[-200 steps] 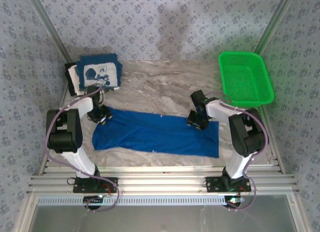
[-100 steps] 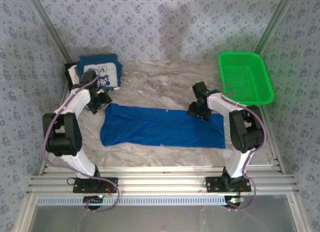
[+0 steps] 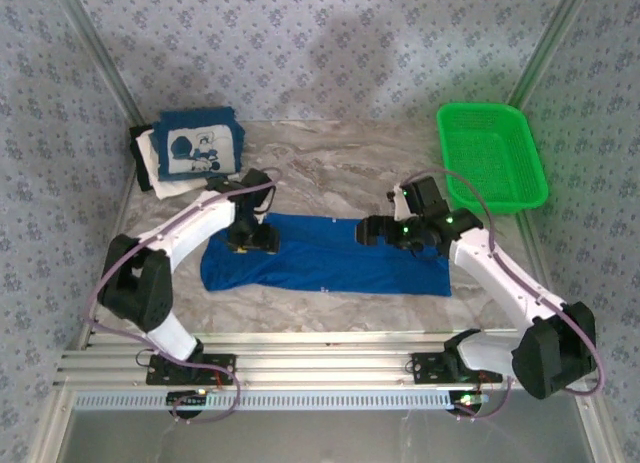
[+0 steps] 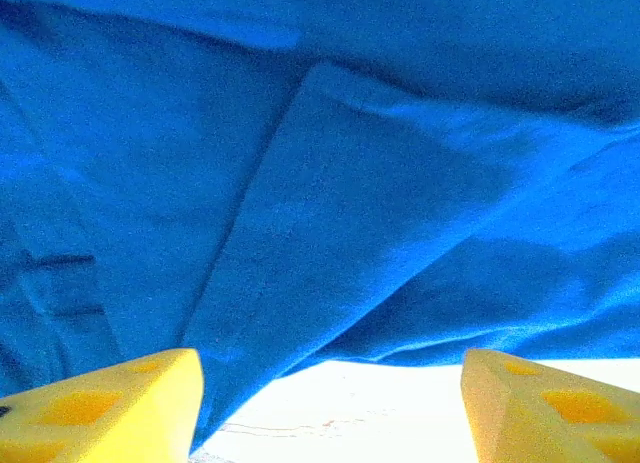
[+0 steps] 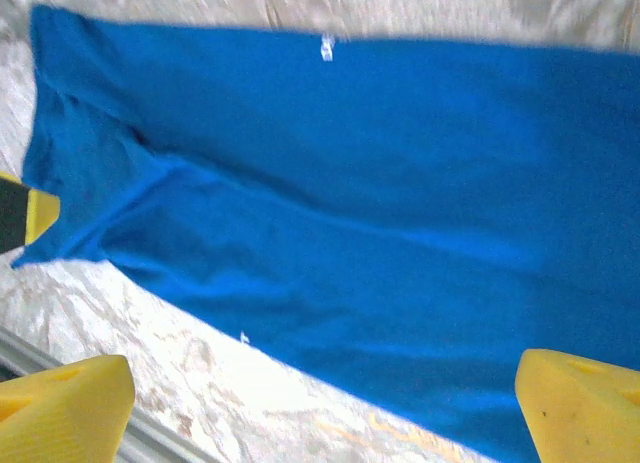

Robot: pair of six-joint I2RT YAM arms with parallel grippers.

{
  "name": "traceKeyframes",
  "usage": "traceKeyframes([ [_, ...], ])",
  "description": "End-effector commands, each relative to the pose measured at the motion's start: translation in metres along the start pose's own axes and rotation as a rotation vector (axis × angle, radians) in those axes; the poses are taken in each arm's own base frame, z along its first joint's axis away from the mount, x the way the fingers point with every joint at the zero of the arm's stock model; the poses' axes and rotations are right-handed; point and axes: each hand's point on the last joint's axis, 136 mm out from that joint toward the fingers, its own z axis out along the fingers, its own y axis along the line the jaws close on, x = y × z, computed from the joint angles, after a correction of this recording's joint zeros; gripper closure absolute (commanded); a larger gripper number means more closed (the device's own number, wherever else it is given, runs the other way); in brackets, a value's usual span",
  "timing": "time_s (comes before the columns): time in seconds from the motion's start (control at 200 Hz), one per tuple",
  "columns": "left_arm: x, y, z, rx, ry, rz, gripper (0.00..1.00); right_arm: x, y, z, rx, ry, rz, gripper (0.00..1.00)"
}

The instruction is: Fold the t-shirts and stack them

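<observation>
Bench [image 3: 330, 168]: marbled grey top, seen from above.

Blue t-shirt [image 3: 325, 255]: at bench centre, lying flat as a long band, long axis from 9 to 3 o'clock. No print showing. Fold lines run diagonally in the left wrist view [image 4: 350, 183]. Small white tag at the 12 o'clock edge in the right wrist view [image 5: 350, 183].

Folded stack [image 3: 195, 151]: at 10 o'clock on the bench, well apart from the blue t-shirt. Navy t-shirt with a white cartoon panel on top, white cloth showing beneath at its 9 o'clock side.

Green basket [image 3: 490, 155]: at 2 o'clock on the bench, mesh-walled.

Left gripper [image 3: 255, 241]: over the 12 o'clock edge of the blue t-shirt, toward its 9 o'clock end. Jaws spread wide in the left wrist view [image 4: 325, 408], yellow tips at the lower corners, nothing held. Cloth edge and bare bench between the tips. Contact with the cloth: cannot tell.

Right gripper [image 3: 372, 231]: over the 12 o'clock edge of the blue t-shirt, toward its 3 o'clock end, pointing toward 9 o'clock. Jaws spread wide in the right wrist view [image 5: 322, 408], nothing held, raised above the cloth.
</observation>
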Motion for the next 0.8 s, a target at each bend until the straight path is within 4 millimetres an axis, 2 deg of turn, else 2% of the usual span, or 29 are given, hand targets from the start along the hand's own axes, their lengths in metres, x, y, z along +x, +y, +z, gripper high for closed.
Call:
traceKeyframes([
  [0.0, 0.005, 0.0, 0.014, -0.099, 0.034, 0.075, 0.36, 0.016, -0.004, -0.001, -0.009, 0.05, 0.015, 0.0],
  [0.125, -0.002, 0.005, 0.026, -0.225, 0.033, 0.1, 0.43, 0.017, -0.005, -0.004, -0.005, 0.044, 0.012, 0.0],
  [0.25, -0.016, 0.009, 0.02, -0.278, -0.038, 0.071, 0.44, 0.019, -0.005, -0.004, -0.007, 0.042, 0.021, 0.0],
  [0.35, -0.028, 0.005, 0.013, -0.213, -0.088, 0.014, 0.43, 0.022, -0.006, -0.006, -0.008, 0.038, 0.03, 0.0],
  [0.435, -0.036, 0.009, 0.012, -0.165, -0.108, -0.046, 0.43, 0.025, -0.008, -0.007, -0.004, 0.033, 0.036, 0.0],
  [0.535, -0.046, 0.009, 0.022, -0.053, -0.113, -0.121, 0.43, 0.029, -0.01, -0.009, -0.002, 0.028, 0.045, 0.0],
  [0.69, -0.062, 0.023, 0.035, 0.046, -0.117, -0.244, 0.45, 0.031, -0.009, -0.011, -0.006, 0.022, 0.055, 0.0],
  [0.794, -0.075, 0.009, 0.023, 0.167, -0.147, -0.265, 0.46, 0.033, -0.008, -0.012, -0.008, 0.025, 0.06, 0.0],
])
